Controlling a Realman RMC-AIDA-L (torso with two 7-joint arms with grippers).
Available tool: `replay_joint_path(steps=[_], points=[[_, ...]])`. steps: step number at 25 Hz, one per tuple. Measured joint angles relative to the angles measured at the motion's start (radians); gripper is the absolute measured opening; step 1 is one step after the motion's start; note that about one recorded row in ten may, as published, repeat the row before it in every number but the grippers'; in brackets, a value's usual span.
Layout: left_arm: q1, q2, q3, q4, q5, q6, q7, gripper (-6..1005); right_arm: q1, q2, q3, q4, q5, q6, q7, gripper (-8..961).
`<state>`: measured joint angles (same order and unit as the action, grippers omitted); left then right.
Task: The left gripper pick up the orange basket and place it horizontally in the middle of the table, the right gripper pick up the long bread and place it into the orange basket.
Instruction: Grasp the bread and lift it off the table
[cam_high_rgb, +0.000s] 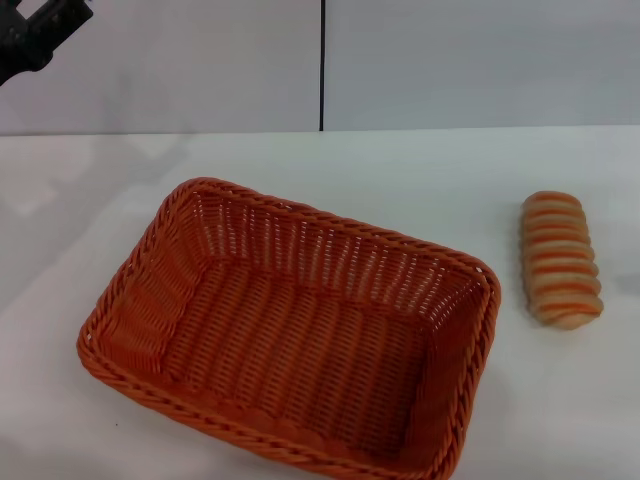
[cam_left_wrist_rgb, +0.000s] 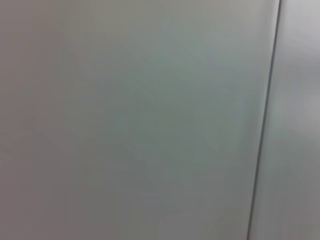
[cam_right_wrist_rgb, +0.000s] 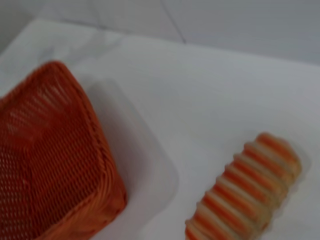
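Observation:
The orange basket (cam_high_rgb: 290, 345) rests empty on the white table (cam_high_rgb: 420, 180), left of centre and turned at a slant. The long bread (cam_high_rgb: 561, 258), tan with orange stripes, lies on the table to the basket's right, well apart from it. My left gripper (cam_high_rgb: 35, 35) shows only as a black shape raised high at the far left, away from the basket. The right wrist view takes in one corner of the basket (cam_right_wrist_rgb: 50, 150) and the bread (cam_right_wrist_rgb: 245, 192) from above. My right gripper appears in no view.
A pale wall with a dark vertical seam (cam_high_rgb: 322, 65) stands behind the table. The left wrist view shows only this wall and the seam (cam_left_wrist_rgb: 262, 130). Bare tabletop lies between basket and bread.

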<state>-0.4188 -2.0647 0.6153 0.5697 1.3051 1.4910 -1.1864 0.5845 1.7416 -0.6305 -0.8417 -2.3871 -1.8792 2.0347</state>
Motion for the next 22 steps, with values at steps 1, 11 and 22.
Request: replay_joint_path(steps=[1, 11, 22], points=[[0.001, 0.001, -0.001, -0.025, -0.02, 0.0, 0.021, 814, 0.019, 0.004, -0.033, 0.046, -0.013, 0.039, -0.002, 760], [0.002, 0.001, 0.001, -0.035, -0.023, 0.004, 0.021, 814, 0.107, 0.057, -0.097, 0.172, -0.098, 0.202, -0.025, 745], [0.008, 0.0, 0.001, -0.047, -0.02, 0.008, 0.011, 814, 0.168, 0.092, -0.204, 0.249, -0.129, 0.345, -0.008, 730]])
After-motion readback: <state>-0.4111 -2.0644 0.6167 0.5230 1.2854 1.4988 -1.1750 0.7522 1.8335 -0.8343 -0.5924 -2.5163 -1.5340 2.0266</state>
